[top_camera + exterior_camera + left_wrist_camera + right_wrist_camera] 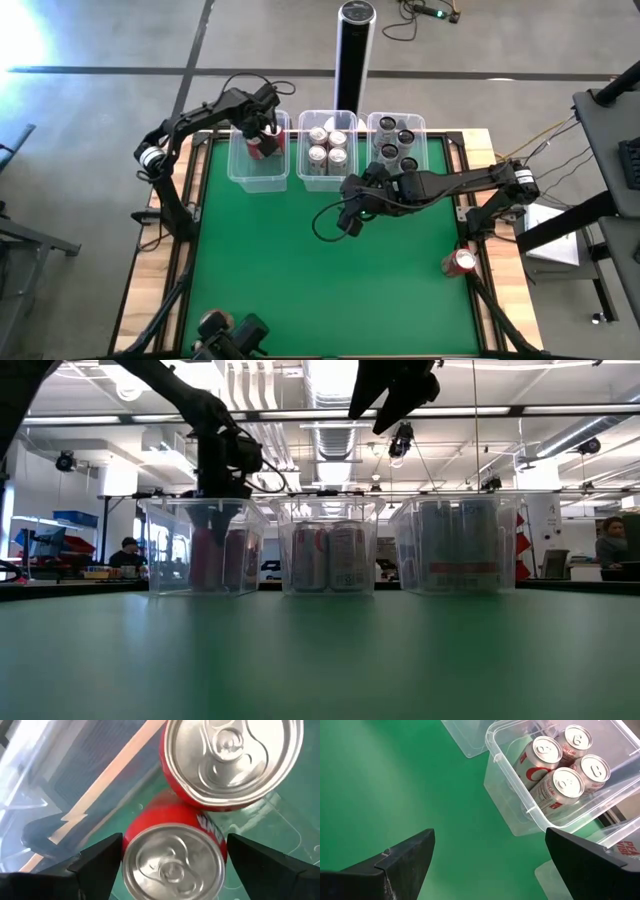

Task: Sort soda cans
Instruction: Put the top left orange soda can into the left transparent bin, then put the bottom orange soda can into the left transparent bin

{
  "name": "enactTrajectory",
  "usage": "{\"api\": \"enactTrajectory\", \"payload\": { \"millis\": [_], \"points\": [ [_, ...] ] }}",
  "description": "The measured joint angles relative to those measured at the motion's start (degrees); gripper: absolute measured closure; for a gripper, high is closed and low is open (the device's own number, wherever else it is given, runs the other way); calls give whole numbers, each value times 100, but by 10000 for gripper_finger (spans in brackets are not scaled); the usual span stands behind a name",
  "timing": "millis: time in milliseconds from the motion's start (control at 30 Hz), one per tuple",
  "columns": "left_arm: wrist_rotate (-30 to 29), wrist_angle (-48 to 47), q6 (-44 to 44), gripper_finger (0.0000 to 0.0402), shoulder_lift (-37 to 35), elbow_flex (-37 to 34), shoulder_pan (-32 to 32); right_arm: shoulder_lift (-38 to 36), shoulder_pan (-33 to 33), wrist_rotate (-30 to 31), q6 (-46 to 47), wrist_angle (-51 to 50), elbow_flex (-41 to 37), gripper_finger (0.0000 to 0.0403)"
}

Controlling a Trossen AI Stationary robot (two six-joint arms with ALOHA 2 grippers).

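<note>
- The red soda cans (172, 847) in the left tub (258, 165) have glossy painted bodies and smooth, bright metal tops.
- The silver soda cans (559, 767) in the middle tub (328, 178) have shiny metal lids and printed sides with a satin sheen.
- All three tubs, the right tub (418, 125) among them, are clear, glossy plastic.
- The table mat (330, 280) before the tubs is matt green, faintly reflective.
- The table frame (148, 280) around the mat looks like pale bare wood.
- The gripper fingers (402, 857) are matt black.
</note>
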Motion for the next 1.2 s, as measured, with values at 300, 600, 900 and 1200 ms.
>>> {"api": "enactTrajectory", "payload": {
  "millis": [300,600,900,1200],
  "points": [
    [7,-338,122,60,-92,342,12,1,0,-8,-2,-1,0,29],
    [418,-1308,-86,59,-474,1544,-27,1,-2,11,-4,1,0,29],
    [1401,-1558,-689,58,-1883,1318,-1183,1,-21,837,-21,29,0,29],
    [1433,-787,-2216,58,-3689,-105,-3924,1,-26,1576,479,451,0,29]
  ]
}}
